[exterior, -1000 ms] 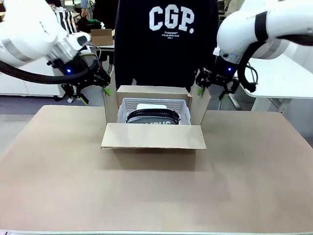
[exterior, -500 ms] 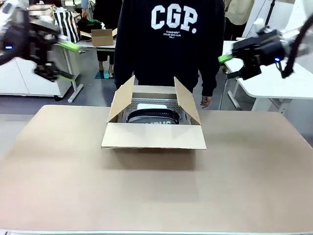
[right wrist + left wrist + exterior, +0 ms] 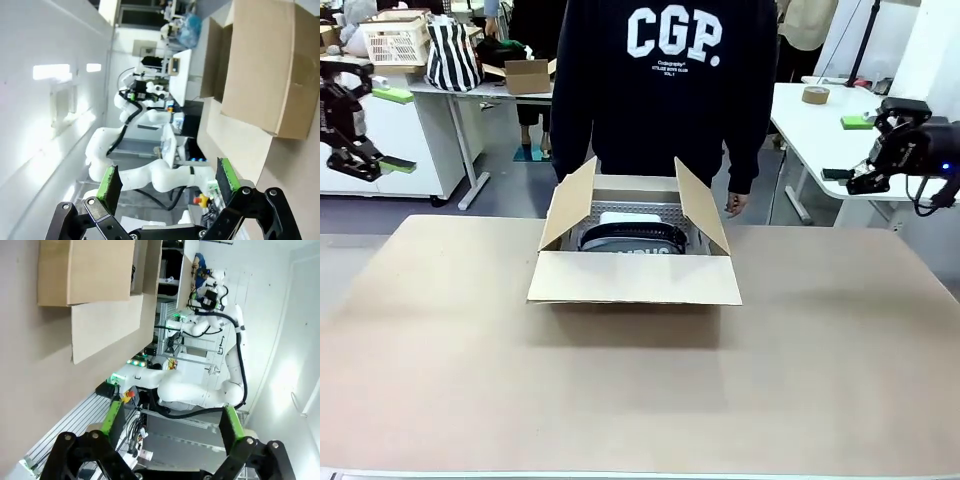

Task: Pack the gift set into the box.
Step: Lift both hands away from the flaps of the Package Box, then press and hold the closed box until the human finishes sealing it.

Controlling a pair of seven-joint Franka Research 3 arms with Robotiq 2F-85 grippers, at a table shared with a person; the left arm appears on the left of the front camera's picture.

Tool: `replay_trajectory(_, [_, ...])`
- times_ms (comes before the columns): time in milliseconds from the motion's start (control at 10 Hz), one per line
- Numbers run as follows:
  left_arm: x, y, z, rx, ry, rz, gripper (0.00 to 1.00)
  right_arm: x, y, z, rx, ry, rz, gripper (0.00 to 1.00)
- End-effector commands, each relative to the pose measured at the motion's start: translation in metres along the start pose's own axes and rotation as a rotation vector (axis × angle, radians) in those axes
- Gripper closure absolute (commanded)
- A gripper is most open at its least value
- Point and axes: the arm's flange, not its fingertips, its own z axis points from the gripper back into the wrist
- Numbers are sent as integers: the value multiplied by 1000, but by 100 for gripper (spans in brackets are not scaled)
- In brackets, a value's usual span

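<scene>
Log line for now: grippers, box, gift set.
left gripper open, empty, far left | right gripper open, empty, far right | box flaps open | gift set inside box | person behind box

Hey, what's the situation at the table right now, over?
Left gripper open, right gripper open, both clear of the box. Gift set inside, flaps unclosed. Person standing behind it.

Black left gripper (image 3: 174,406) and right gripper (image 3: 167,165) — green pads (image 3: 112,417), bolted black linkages
</scene>
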Motion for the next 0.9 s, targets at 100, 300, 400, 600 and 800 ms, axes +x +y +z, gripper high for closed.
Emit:
replay_trajectory(100, [0,-7,-9,-15,35,-40,0,6,12,-13,-93,-9,86,0])
replay_trajectory(300, [0,-7,-9,-15,35,-40,0,6,12,-13,-93,-9,86,0])
replay_trajectory(400, [0,-7,-9,-15,35,-40,0,6,12,-13,-93,-9,86,0])
replay_trajectory(600, [0,-7,-9,-15,35,-40,0,6,12,-13,-93,-9,86,0])
replay_trajectory(800, [0,-7,-9,-15,35,-40,0,6,12,-13,-93,-9,86,0])
